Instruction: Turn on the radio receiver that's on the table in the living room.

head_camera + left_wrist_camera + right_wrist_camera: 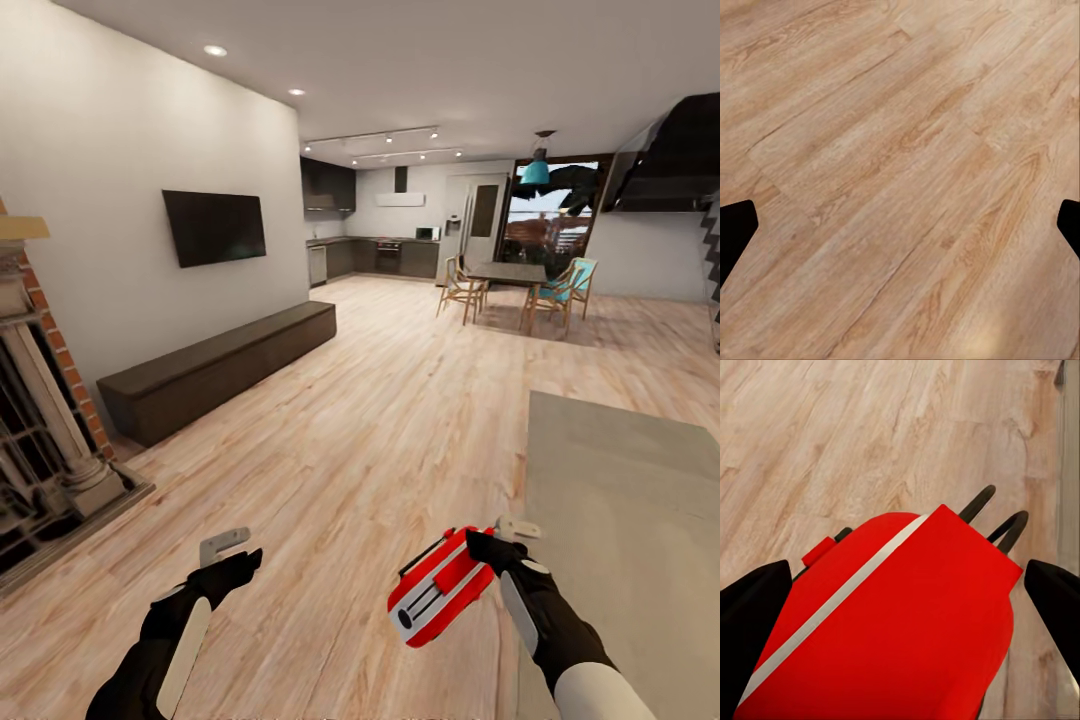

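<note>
The radio receiver [440, 590], a glossy red rounded box with a white band and a white end panel, hangs tilted above the wooden floor. My right gripper [497, 545] is shut on its far end. In the right wrist view the radio receiver [907, 637] sits between the two black fingers [754, 615]. My left gripper [233, 556] is open and holds nothing; beyond its spread fingertips [735, 225] lies bare floor. To the right lies the flat matte grey top of the table [630, 480], under my right forearm.
A long dark brown bench cabinet [220, 365] runs along the left wall under a black TV [214, 227]. A brick fireplace [40, 430] stands at the near left. Far back are a dining table [515, 272] with wooden chairs and a kitchen. Wooden floor [380, 420] stretches ahead.
</note>
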You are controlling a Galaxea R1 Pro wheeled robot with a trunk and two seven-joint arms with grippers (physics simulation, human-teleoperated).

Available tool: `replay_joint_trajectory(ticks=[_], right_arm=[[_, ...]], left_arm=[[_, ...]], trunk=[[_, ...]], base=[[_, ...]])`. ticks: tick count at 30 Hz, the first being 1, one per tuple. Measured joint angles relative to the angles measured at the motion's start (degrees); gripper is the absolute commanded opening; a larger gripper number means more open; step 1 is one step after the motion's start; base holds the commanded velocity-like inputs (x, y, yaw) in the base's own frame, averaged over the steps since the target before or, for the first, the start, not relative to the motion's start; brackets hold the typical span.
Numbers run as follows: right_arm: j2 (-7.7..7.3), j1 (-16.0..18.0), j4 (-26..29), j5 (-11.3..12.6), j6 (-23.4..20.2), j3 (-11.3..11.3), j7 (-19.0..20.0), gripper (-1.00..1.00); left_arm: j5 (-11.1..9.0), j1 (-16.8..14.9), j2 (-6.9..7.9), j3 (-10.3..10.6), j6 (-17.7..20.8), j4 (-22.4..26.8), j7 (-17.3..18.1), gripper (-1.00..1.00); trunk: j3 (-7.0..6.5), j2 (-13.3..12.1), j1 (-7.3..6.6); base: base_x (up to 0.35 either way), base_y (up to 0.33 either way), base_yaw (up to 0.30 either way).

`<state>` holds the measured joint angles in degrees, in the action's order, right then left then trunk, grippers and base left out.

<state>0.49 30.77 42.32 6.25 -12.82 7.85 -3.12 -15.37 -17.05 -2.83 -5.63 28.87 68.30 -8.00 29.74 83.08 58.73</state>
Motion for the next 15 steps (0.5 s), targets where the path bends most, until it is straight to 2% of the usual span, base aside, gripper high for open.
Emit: replay_joint_trajectory(ticks=[2,3,5,15], right_arm=[[0.05,0.0,0.0,0.0,0.0,-1.3,0.0,-1.0],[0.07,0.0,-0.1,0.1,0.0,-3.1,-0.1,-1.0],[0.05,0.0,-0.1,-0.1,0.0,-3.9,-0.1,-1.0],[0.06,0.0,-0.2,-0.1,0.0,-4.6,-0.2,-1.0]], left_arm=[[0.0,0.0,-0.03,0.0,0.0,0.0,0.0,1.0],[0.0,0.0,-0.06,0.0,-0.1,0.0,0.0,1.0],[0.0,0.0,-0.06,0.0,-0.1,0.0,0.0,1.0],[0.1,0.0,-0.01,0.0,-0.4,-0.1,0.0,1.0]], trunk=[[0.0,0.0,0.0],[0.0,0.0,0.0],[0.0,0.0,0.0],[0.0,0.0,0.0]], base=[[-0.102,0.319,0.0],[-0.072,0.32,0.0],[-0.041,0.32,0.0],[0.021,0.316,0.0]])
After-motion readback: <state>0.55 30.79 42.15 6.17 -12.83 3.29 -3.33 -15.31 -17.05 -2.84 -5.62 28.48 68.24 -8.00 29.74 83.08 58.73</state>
